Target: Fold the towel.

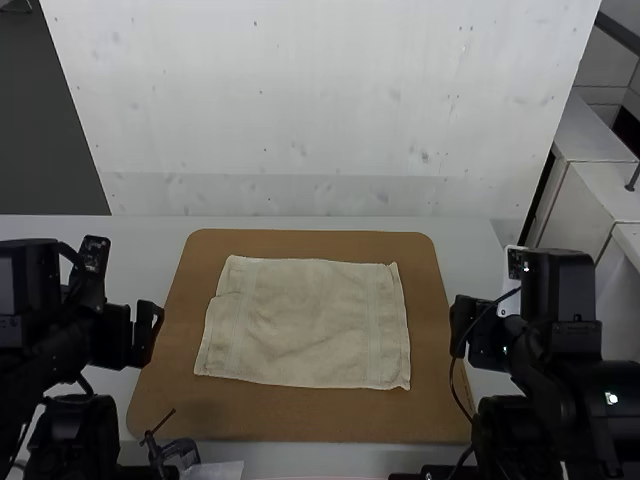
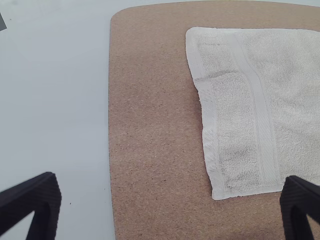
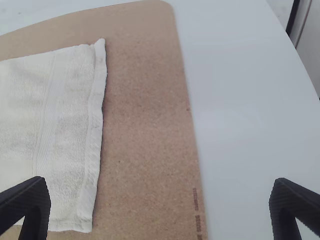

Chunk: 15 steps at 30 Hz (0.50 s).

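High view: the towel (image 1: 305, 325) lies spread flat and lightly rumpled on the brown board (image 1: 290, 418), which rests on the white table (image 1: 462, 232). Its long axis runs from side to side, between the two arms, the right end sitting a touch nearer the arms. A woven band crosses it near each end, running near to far. I cannot tell if it is more than one layer. The left gripper (image 1: 148, 328) stands just off the towel's left side, the right gripper (image 1: 464, 328) off its right side; neither touches the cloth.

Left wrist view: the left gripper's fingers (image 2: 44, 200) are wide apart with nothing between them pinched. The towel's left end shows, its hem uneven and running roughly along the board's side edge, across the long axis.

Right wrist view: the right gripper's fingers (image 3: 287, 200) are also wide apart, holding nothing. The towel's right hem leans slightly against the board's edge, its far corner slightly raised.
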{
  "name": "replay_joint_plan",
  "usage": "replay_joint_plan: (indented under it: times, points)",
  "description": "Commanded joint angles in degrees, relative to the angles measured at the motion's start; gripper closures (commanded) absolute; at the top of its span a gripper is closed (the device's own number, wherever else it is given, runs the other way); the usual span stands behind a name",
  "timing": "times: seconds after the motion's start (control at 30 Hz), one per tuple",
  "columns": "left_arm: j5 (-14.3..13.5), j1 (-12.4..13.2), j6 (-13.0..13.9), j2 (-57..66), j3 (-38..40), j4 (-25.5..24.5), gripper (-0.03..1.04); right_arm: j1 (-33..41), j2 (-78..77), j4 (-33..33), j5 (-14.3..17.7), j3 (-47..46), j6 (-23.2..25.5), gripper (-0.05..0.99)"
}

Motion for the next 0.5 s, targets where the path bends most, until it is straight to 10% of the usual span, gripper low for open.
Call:
replay_joint_plan:
  times: [0.0, 0.1, 0.3, 0.47]
  points:
    - [1.6, -1.1, -4.0, 0.3, 0.7, 1.7, 0.03, 0.0, -0.8, 2.2, -1.9, 0.5, 0.5, -0.02]
    - [2.1, -0.8, -13.3, 0.2, 0.4, 5.9, 0.06, 0.8, -0.1, 3.9, -2.0, 1.2, 0.7, -0.02]
    - [2.1, -3.1, -13.5, 18.7, 7.9, 6.5, 0.07, 1.1, 17.9, 10.2, -3.1, 2.8, 0.9, -0.03]
    - [-3.7, -5.5, -11.5, 32.8, 12.2, 12.0, 0.07, 1.2, 33.2, 20.7, -3.0, 3.5, 1.2, -0.02]
